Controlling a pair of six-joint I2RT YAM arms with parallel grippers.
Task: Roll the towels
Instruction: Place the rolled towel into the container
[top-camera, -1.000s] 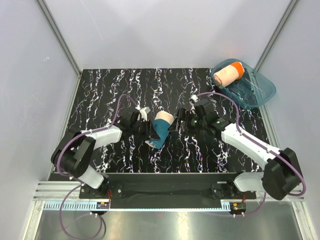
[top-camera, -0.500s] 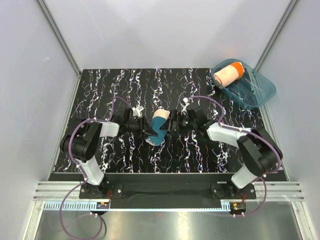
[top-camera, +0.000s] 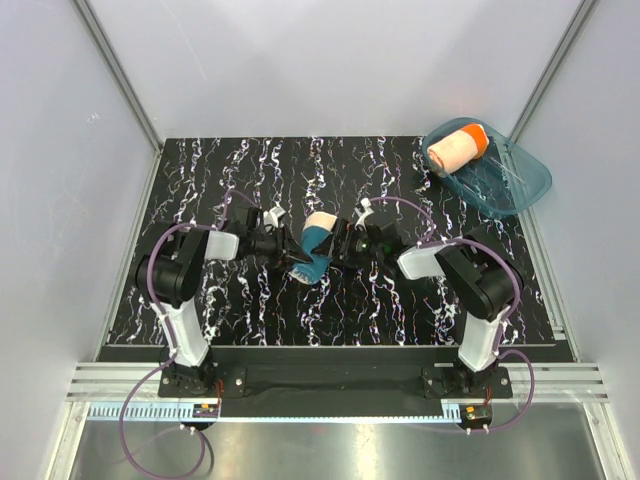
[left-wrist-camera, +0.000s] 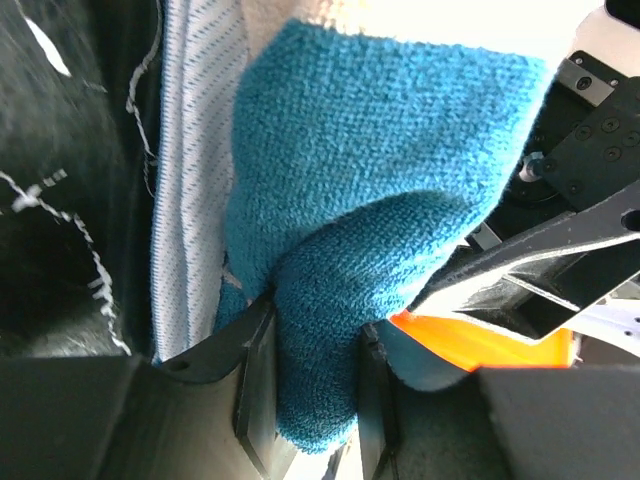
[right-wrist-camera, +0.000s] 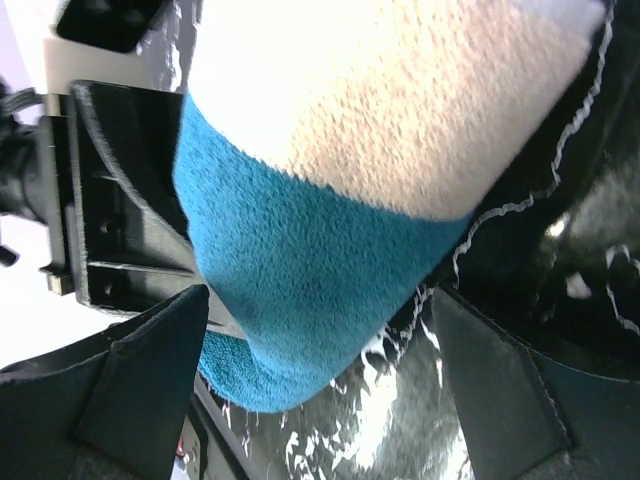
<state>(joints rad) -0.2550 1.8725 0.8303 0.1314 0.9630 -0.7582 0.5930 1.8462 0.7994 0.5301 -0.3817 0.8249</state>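
Between the narrowed fingers of the left gripper, a fold of the teal towel is being pinched, probably to keep the roll from unwinding. Opposite, the right gripper is straddling the roll's other end, spread wide and clamping nothing. Far beyond it, the rolled orange towel is lying in the tub, obstructing nothing.

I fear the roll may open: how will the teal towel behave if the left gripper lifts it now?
Probably floppy: the teal towel bulges and folds softly where the left gripper pinches it. Probably light, being small fluffy cloth. The roll may loosen, since only one fold is pinched.
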